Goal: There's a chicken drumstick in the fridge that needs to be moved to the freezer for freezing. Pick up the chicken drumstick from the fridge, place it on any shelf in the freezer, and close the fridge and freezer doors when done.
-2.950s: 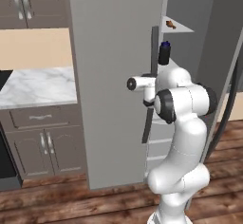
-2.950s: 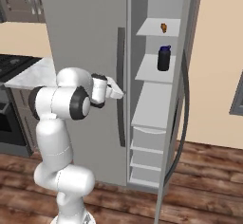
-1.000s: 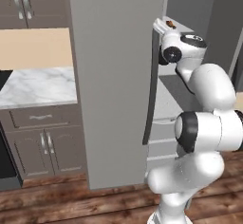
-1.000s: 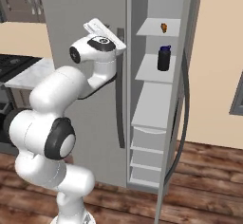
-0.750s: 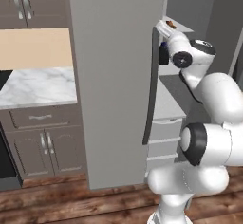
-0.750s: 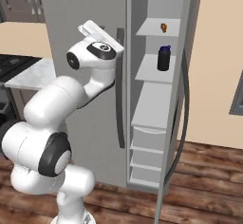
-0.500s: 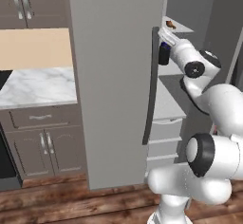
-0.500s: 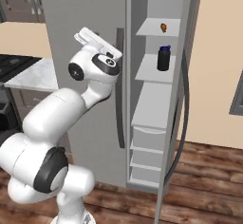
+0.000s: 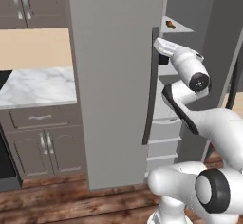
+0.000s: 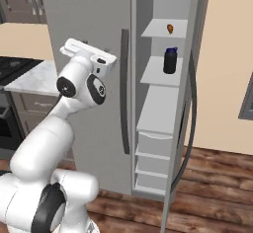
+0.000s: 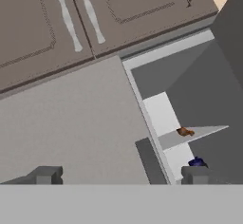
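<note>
Pincer: the white arm's two-finger pincer [image 11: 121,174] has its small dark fingertips [image 11: 46,174] set wide apart, nothing between them; it is raised in front of the wide flat grey closed fridge door [image 10: 89,39].
Drumstick: the small orange-brown roasted chicken drumstick [image 10: 170,28] lies on the top solid pale-grey shelf [image 10: 163,32] of the narrow open freezer [image 10: 158,128], beyond the pincer and well apart from it.
Bottle: a dark blue-capped container [image 10: 170,61] stands upright one shelf lower than the drumstick.
Freezer door: the narrow grey door [image 10: 190,103] stands swung open, on the far side of the compartment from the pincer.
Handle: the long dark vertical handle [image 9: 152,85] of the fridge door runs just beside the pincer.
</note>
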{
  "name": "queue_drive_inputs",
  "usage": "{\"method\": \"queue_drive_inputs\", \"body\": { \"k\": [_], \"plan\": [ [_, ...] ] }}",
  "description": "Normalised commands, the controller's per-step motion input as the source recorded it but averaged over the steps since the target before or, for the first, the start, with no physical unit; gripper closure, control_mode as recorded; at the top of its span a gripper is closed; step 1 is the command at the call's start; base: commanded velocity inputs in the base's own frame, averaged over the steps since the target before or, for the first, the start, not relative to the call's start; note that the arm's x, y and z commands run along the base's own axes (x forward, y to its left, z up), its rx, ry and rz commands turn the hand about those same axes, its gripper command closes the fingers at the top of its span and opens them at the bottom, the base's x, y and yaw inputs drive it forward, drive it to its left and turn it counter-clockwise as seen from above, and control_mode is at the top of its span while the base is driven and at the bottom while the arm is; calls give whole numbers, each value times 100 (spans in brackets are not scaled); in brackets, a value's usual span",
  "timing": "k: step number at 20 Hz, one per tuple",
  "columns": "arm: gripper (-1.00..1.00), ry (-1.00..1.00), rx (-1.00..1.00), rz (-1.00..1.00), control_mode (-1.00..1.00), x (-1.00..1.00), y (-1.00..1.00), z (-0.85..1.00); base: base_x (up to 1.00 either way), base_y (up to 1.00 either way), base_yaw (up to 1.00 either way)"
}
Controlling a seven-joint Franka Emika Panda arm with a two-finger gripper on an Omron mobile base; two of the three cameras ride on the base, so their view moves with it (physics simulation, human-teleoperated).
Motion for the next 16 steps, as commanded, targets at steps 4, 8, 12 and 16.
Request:
{"method": "queue_drive_inputs", "body": {
  "k": [4,8,12,16],
  "plan": [
    [-100,16,-19,1,-100,-85,-4,99,0,0,0],
    [-100,20,-17,2,-100,-87,-10,97,0,0,0],
    [-100,42,-15,0,-100,-77,-14,29,0,0,0],
    [-100,17,-3,0,-100,-90,-28,-3,0,0,0]
  ]
}}
